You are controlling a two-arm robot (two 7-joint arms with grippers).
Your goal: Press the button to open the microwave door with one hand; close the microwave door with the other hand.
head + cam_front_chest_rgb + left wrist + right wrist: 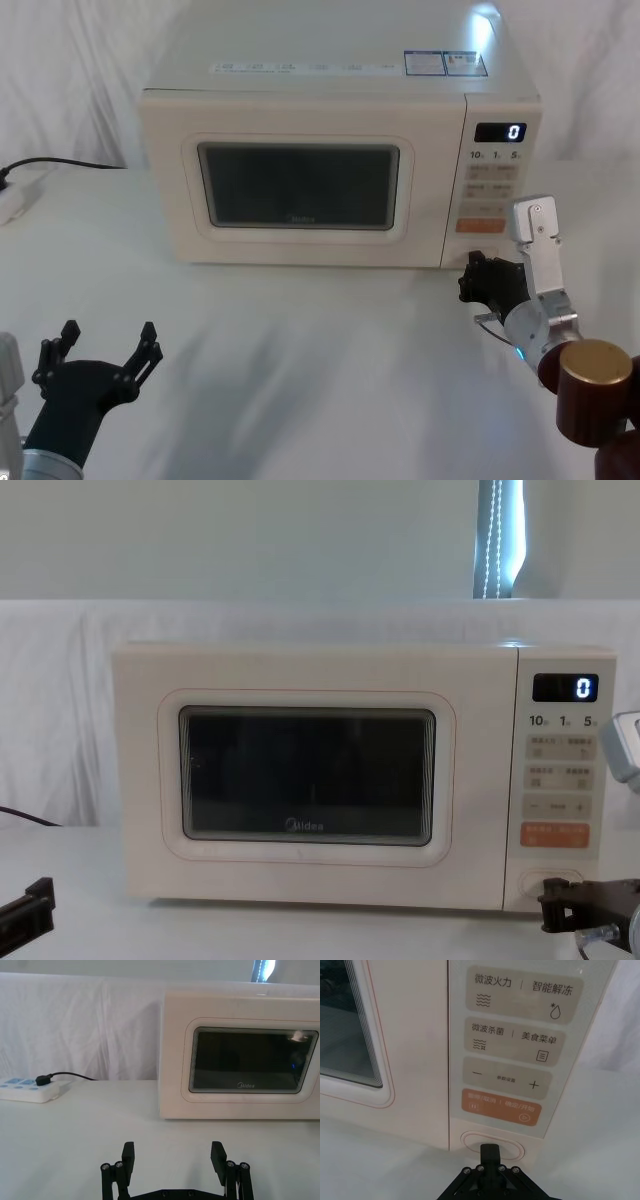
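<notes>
The cream-white microwave (330,90) stands at the back of the table, its display (565,687) reading 0. The microwave door (165,180) with its dark glass window lies flush and closed. Low on the control panel, under the orange key (501,1106), is the plain pill-shaped button (512,1146). My right gripper (490,1149) is shut, its joined fingertips at the middle of the button; I cannot tell whether they touch it. In the head view this gripper (472,275) sits at the oven's lower right corner. My left gripper (173,1159) is open and empty, low over the table well in front of the door.
A white power strip (27,1091) with a black plug and cable lies on the table left of the oven. White cloth hangs behind. My right arm's brown joint cap (595,385) rises at the front right.
</notes>
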